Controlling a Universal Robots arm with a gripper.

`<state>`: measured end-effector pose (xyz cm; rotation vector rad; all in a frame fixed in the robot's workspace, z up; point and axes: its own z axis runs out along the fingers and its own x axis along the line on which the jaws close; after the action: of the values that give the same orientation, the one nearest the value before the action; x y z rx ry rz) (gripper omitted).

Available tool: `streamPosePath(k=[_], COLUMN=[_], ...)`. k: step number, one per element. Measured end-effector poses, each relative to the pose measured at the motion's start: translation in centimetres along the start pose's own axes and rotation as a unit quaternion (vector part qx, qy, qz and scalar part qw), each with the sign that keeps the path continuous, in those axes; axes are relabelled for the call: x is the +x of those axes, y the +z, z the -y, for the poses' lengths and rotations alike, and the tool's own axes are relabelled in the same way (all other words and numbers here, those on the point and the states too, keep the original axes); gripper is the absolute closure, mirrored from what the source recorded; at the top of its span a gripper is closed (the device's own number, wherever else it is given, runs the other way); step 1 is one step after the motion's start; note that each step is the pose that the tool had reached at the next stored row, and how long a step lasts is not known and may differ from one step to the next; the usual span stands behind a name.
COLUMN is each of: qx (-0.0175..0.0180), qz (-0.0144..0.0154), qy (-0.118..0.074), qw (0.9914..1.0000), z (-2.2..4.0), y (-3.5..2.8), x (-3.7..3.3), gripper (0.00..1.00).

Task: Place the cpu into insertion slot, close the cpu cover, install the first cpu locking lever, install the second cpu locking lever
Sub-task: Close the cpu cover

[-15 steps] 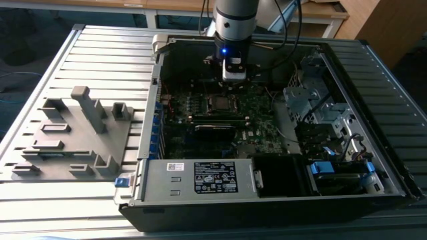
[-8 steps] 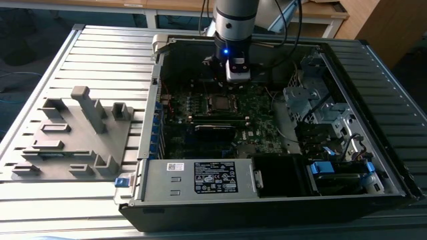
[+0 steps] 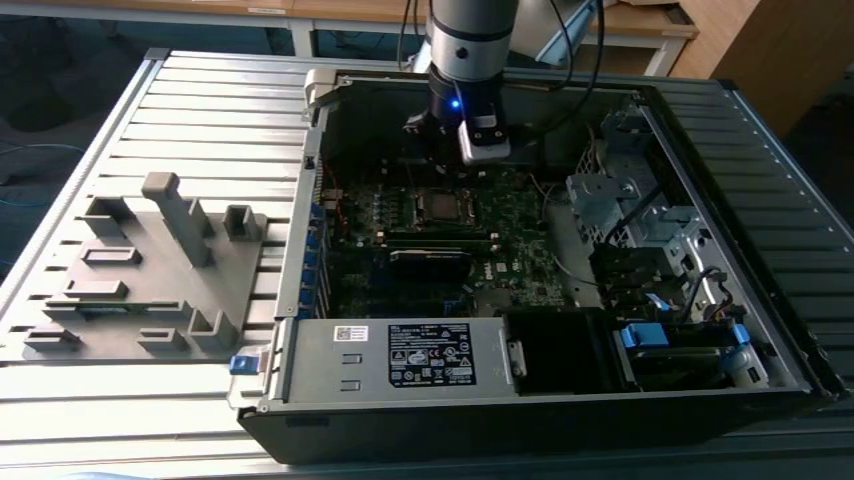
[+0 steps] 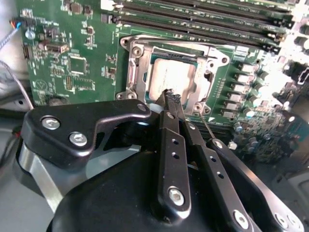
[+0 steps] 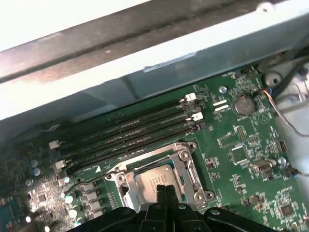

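Observation:
The open computer case (image 3: 320, 120) holds a green circuit board with the insertion slot (image 3: 438, 207) near its middle. The cpu (image 4: 169, 79) (image 5: 153, 180), a silvery-grey square, lies flat in that slot. The cpu cover (image 4: 139, 72) (image 5: 189, 164), a metal frame with a window, lies down around it. My gripper (image 4: 171, 98) (image 5: 161, 189) is shut with nothing visible between the fingers, and its tips sit at the cover's edge over the cpu's rim. A thin metal lever rod (image 4: 208, 129) runs beside one finger. The arm (image 3: 467, 60) stands over the back of the board.
Long black memory slots (image 4: 203, 19) (image 5: 130, 130) run next to the socket. The case wall (image 5: 145, 63) rises close behind them. A drive cage (image 3: 627, 200) and cables stand on the exterior view's right, a labelled metal box (image 3: 427, 355) is in front, and a grey fixture plate (image 3: 147, 270) lies on the left.

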<state>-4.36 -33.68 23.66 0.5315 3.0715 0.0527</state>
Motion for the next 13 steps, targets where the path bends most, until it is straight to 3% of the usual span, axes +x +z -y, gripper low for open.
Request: streamPosePath(k=[3, 7, 10, 13], qx=[-0.0010, -0.0022, -0.0030, -0.0035], qz=[-0.0010, -0.0024, -0.0033, -0.0042], qy=[-0.022, -0.050, -0.072, -0.093], qw=[0.99977, 0.99872, 0.99743, 0.99562], z=[0.00, 0.00, 0.00, 0.00], y=[0.01, 0.01, 0.01, 0.02], x=[0.00, 0.00, 0.00, 0.00], gripper=[0.89, 0.89, 0.89, 0.89])
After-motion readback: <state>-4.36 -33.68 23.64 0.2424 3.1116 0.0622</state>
